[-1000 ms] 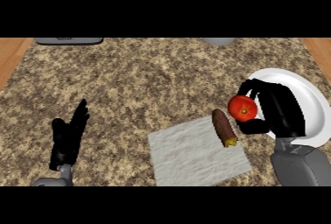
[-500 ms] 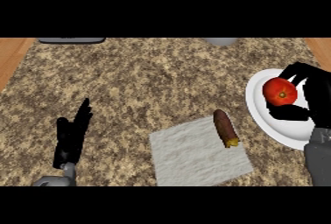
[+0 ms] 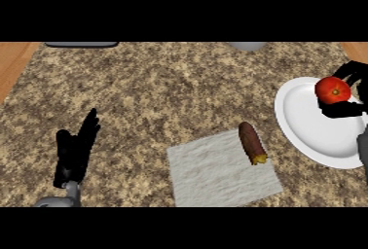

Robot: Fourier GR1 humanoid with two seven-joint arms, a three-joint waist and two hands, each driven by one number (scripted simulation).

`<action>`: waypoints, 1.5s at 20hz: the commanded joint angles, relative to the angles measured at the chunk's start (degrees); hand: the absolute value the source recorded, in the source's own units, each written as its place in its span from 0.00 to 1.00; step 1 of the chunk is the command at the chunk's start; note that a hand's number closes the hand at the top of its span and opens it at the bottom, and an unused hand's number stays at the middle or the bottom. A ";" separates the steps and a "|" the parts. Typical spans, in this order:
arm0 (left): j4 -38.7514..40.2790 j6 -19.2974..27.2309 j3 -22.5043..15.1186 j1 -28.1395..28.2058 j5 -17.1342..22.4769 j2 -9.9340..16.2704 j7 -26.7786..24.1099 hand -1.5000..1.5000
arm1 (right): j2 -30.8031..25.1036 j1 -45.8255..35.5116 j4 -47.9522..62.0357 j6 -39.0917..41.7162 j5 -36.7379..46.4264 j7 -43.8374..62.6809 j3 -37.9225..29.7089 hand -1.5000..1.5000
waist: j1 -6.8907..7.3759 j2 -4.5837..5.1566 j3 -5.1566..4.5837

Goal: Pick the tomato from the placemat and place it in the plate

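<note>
A red tomato (image 3: pixel 332 90) is held above the white plate (image 3: pixel 309 129) at the right edge, with my right hand (image 3: pixel 349 104) curled round it; much of that hand runs off the frame. The grey placemat (image 3: pixel 215 170) lies at the lower middle of the counter. A brown, sausage-shaped item (image 3: pixel 251 142) rests on the placemat's upper right corner. At the lower left, my left hand (image 3: pixel 74 151) stays open and still, fingers pointing up, far from the tomato.
The speckled counter top (image 3: pixel 165 92) has wooden strips at the far left (image 3: pixel 14 61) and top right. A dark flat object (image 3: pixel 81 44) and a grey round item (image 3: pixel 247 46) sit at the back edge.
My right hand has carried the tomato to the right, from beside the placemat to over the plate. The left hand has not moved.
</note>
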 commanded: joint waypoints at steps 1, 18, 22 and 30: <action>-1.62 0.79 -0.29 -1.60 -1.59 -0.31 2.89 0.50 | -3.91 -3.12 9.62 -0.19 0.03 -3.36 -1.78 1.00 | -0.02 0.00 0.00; -0.09 0.01 -0.25 -0.26 -2.01 -2.15 0.03 0.50 | -9.91 -9.78 40.91 12.19 -3.18 -22.12 -0.57 0.00 | 0.22 0.05 0.03; -0.06 -0.29 0.91 -0.90 -1.55 -1.00 0.92 0.50 | -7.68 -9.38 38.01 12.61 -11.53 -30.22 -6.27 0.00 | -0.08 -0.09 0.07; -1.16 -1.04 1.70 0.66 -1.40 0.21 0.16 0.50 | -9.32 -11.14 41.29 22.33 -30.04 -31.38 -21.75 0.00 | -0.32 -0.20 0.04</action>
